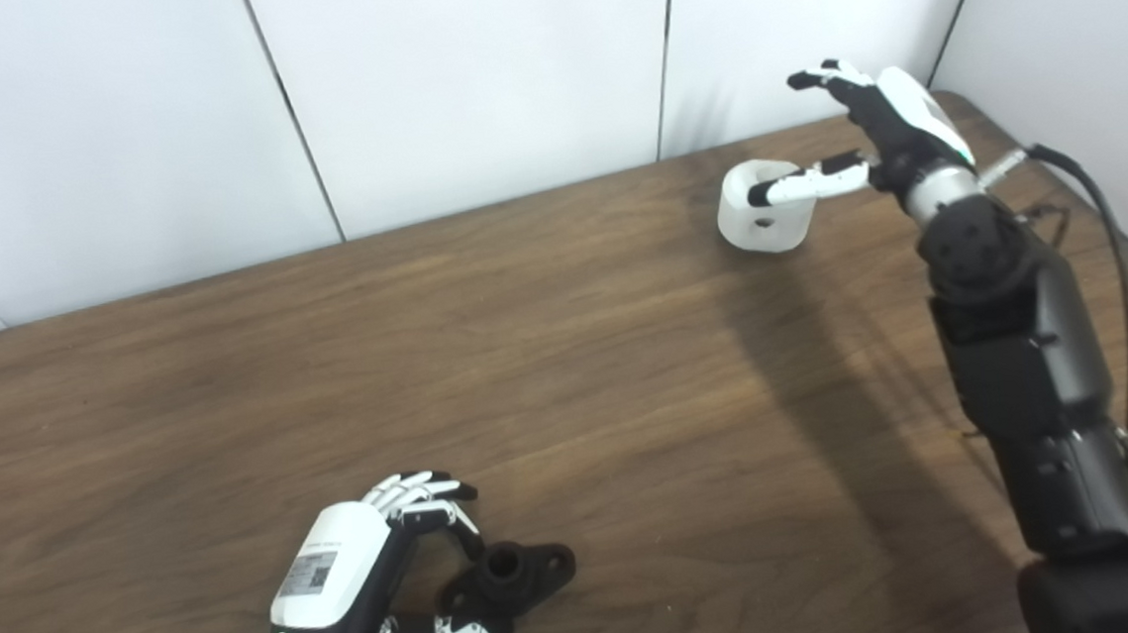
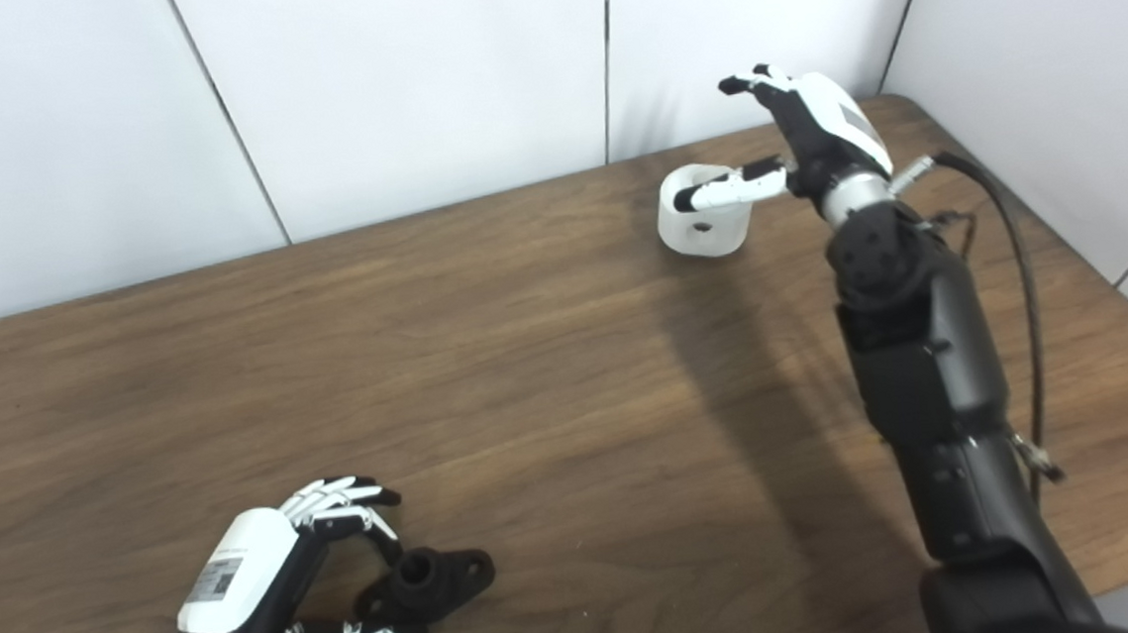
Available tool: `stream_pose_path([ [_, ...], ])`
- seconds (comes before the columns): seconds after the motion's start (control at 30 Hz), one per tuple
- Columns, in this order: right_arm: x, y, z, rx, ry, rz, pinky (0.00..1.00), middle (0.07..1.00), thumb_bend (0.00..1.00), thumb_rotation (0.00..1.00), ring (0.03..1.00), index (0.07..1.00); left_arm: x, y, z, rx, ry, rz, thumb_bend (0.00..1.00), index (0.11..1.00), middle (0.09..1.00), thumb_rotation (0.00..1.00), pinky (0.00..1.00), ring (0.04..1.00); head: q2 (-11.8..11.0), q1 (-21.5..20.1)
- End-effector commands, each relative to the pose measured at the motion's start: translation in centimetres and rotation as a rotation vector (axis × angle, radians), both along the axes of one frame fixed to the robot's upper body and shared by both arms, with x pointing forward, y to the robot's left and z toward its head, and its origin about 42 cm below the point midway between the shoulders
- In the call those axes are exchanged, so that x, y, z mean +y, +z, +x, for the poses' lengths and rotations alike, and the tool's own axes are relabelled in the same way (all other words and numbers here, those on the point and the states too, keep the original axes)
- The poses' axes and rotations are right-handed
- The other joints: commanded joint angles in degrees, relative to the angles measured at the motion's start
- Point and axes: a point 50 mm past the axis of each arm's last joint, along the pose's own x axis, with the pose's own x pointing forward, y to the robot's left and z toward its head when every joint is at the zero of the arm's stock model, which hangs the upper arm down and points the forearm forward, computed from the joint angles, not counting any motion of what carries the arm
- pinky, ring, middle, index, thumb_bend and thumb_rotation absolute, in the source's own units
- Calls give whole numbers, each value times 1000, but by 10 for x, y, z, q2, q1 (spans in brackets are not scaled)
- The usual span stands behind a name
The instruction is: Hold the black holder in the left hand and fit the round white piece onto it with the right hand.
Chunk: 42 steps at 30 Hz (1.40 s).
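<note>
The left hand (image 1: 364, 579) lies at the near edge of the table (image 1: 527, 359), thumb and index finger gripping the black holder (image 1: 512, 573) between them. Far across, the right hand (image 1: 883, 125) hangs open, thumb reaching over the white piece (image 1: 763, 208), its fingers raised clear

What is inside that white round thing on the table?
The round white piece is hollow; the right hand has its thumb across the open top. The bottom inside is hidden by the wall.
</note>
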Motion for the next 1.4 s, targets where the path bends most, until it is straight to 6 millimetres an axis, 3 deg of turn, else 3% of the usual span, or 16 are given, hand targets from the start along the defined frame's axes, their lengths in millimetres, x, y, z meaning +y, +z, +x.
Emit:
stream_pose_path([
  [0.0,-9,28,9,-47,-23,-78,879,993,906,346,1000,864,6,3,1,-6,3,21,521,487,788,48,882,863,0,-1],
  [0.23,-14,22,38,10,-48,-108,904,979,946,332,1000,860,4,4,1,-1,4,34,521,487,785,49,881,862,-2,4],
  [0.37,-18,18,46,31,-59,-103,925,989,994,301,1000,856,2,6,2,-2,-3,42,521,486,784,50,880,858,0,8],
  [0.77,-21,25,48,90,-56,-149,967,995,997,260,1000,840,-1,9,4,10,-5,58,522,486,782,51,882,854,2,12],
  [0.93,-21,31,48,117,-52,-178,952,978,981,258,1000,785,-3,10,6,29,-2,64,522,487,788,50,893,857,2,13],
  [1.37,-30,25,46,153,-69,-185,1000,959,952,211,1000,735,-4,11,6,39,0,69,522,487,788,51,892,855,1,8],
])
